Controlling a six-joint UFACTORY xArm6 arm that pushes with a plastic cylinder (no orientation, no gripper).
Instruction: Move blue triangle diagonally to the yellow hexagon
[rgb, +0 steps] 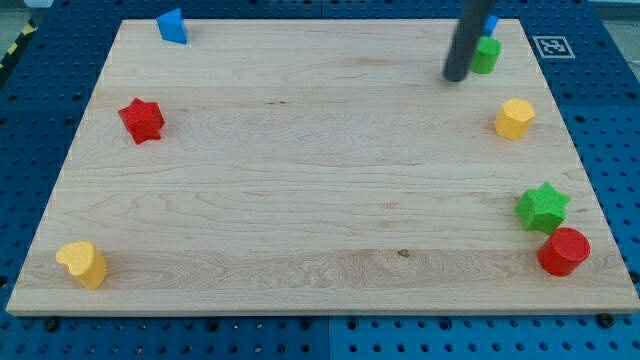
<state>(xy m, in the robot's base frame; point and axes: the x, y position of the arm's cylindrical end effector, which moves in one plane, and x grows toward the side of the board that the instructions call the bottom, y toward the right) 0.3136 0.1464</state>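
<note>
A blue block (172, 25), which looks like the triangle, sits at the board's top left edge. The yellow hexagon (514, 118) lies near the right edge, in the upper half. My tip (456, 76) rests on the board at the upper right, just left of a green block (486, 55) and up-left of the yellow hexagon. It is far to the right of the blue block at the top left. A second blue block (492, 22) peeks out behind the rod at the top right, and its shape is mostly hidden.
A red star (142, 120) lies at the left. A yellow block (82, 264) sits at the bottom left corner. A green star (542, 207) and a red cylinder (564, 251) sit at the lower right. The wooden board (300, 180) rests on a blue pegboard table.
</note>
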